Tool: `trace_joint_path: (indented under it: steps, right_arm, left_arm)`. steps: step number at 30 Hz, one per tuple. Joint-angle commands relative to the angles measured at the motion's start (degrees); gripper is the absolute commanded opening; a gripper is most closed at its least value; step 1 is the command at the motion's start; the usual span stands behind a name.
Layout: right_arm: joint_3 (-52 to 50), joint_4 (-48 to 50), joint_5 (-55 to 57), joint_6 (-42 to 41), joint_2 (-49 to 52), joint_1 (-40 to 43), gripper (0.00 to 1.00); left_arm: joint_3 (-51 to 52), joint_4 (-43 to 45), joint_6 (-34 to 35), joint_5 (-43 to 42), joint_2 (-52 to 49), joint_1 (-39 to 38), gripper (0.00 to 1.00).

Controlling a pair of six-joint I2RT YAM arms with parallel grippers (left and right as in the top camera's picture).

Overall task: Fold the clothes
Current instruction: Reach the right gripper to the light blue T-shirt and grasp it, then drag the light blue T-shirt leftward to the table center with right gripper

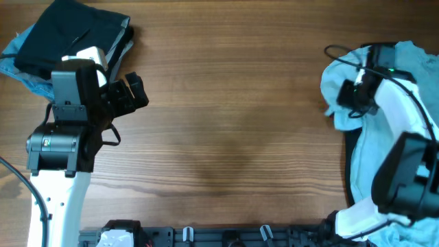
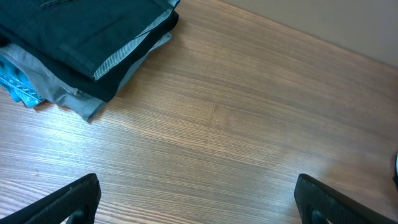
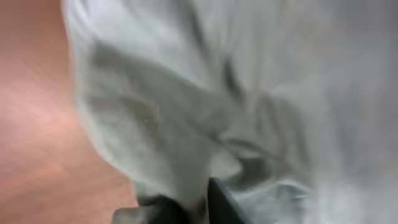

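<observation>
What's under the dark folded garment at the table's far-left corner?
A grey folded piece lies directly under the dark garment, with bright blue cloth poking out lower. How many layers lie between is hidden.

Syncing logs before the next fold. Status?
Left gripper open, empty, over the table. Right gripper at the crumpled T-shirt, grasp unclear. Folded stack far left, out of the way.

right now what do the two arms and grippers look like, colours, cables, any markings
Both arms: white links, black joint housings, black two-finger grippers. The left arm has a small pale label on one black housing, behind the left gripper. The right arm carries thin black cables looping along it and a small green light behind the right gripper.
</observation>
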State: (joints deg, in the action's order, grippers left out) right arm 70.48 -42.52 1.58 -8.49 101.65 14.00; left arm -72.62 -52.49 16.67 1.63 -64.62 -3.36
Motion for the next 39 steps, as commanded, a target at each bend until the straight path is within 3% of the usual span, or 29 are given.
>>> trace_joint_path:
  steps: [1, 5, 9, 14, 17, 20, 23, 24, 25, 26, 30, 33, 34, 36, 39]
  right_arm:
    - [1.92, 0.94, -0.07, -0.48, -4.26, 2.95, 0.04]
    - [1.9, 0.63, -1.03, 0.22, -4.26, 5.05, 0.04]
    - [2.34, 0.31, -12.24, 6.91, -4.63, 4.92, 0.04]
    - [19.67, -14.93, -20.72, 8.76, -8.7, 0.66, 0.04]
    - [29.18, -21.46, -24.28, 9.94, -11.41, -11.41, 0.04]
    - [30.01, -20.04, -28.3, 7.82, -10.93, -35.74, 0.04]
    - [30.01, -18.34, -28.41, 6.82, -6.45, -52.24, 0.06]
    - [30.01, -17.42, -27.71, 7.21, -3.3, -60.87, 0.3]
    - [30.01, -17.35, -24.61, 6.99, -1.68, -64.81, 0.44]
    - [30.01, -17.7, -18.43, 5.75, -0.24, -68.76, 0.46]
    - [30.03, -19.06, -7.78, -0.28, -3.87, -67.1, 0.48]
    - [30.03, -19.21, -2.21, -7.65, -10.93, -60.24, 0.54]
    - [30.03, -19.47, -1.2, -10.23, -13.66, -56.89, 0.61]
    - [30.03, -20.37, -1.09, -14.34, -18.93, -48.81, 0.63]
    - [30.03, -22.14, -1.36, -14.67, -23.8, -38.21, 0.67]
  left_arm:
    - [-0.98, 0.11, 0.33, -0.5, -0.13, 0.11, 1.0]
    - [-0.98, 0.09, 0.33, -0.5, -0.13, 0.11, 1.0]
    - [-0.98, 0.11, 0.31, -0.5, -0.11, 0.11, 1.0]
    - [-1.03, 1.27, 0.31, -0.46, 2.51, 0.46, 1.0]
    - [-1.03, 4.11, 0.31, -0.39, 7.8, 1.55, 1.0]
    - [-1.03, 7.32, 0.33, 5.01, 14.16, 3.19, 1.0]
    - [-1.03, 7.48, 0.28, 6.75, 16.83, 4.02, 1.0]
    - [-1.03, 7.28, 0.2, 7.72, 17.59, 4.17, 1.0]
    - [-1.03, 7.23, 0.07, 8.28, 17.81, 4.17, 1.0]
    - [-1.03, 7.26, 0.04, 8.57, 17.81, 4.17, 1.0]
    - [-1.01, 7.32, 0.07, 7.1, 16.92, 4.17, 1.0]
    - [-1.01, 6.99, -3.93, -6.78, 11.87, 3.65, 1.0]
    - [-1.01, 6.23, -4.5, -10.73, 8.0, 2.56, 1.0]
    - [-1.01, 4.66, -10.16, -15.32, -2.08, -1.7, 0.97]
    - [-1.01, 6.1, -17.86, -15.54, -17.03, -8.66, 0.95]
